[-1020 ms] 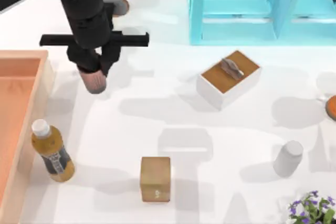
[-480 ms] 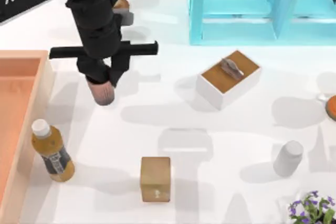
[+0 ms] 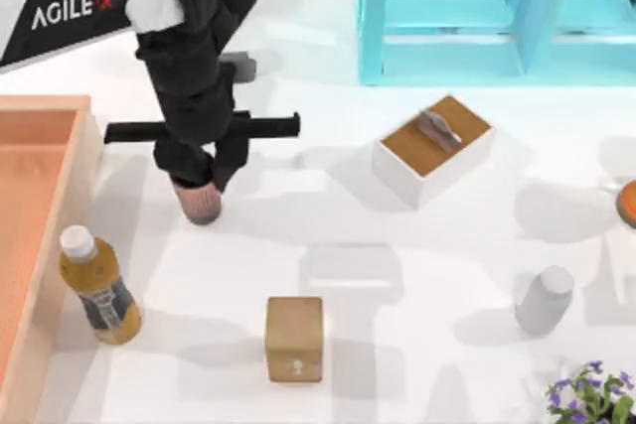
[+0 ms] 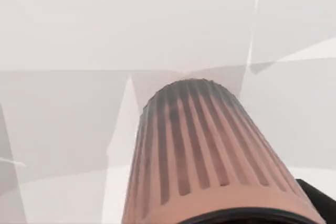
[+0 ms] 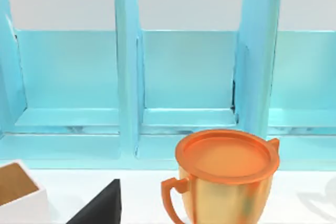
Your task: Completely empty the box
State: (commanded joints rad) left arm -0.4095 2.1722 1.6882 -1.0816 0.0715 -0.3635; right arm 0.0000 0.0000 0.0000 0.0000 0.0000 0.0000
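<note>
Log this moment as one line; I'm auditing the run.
left pincer: shut on ribbed pink cup, over table right of box | tea bottle: beside box wall

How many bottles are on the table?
2: an amber bottle beside the box at the left, and a white bottle at the right near the flowers.

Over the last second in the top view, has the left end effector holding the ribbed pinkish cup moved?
Yes. The left end effector with the ribbed pinkish cup has shifted toward the top view's right and bottom, away from the salmon-orange box and nearer the small brown cube.
</note>
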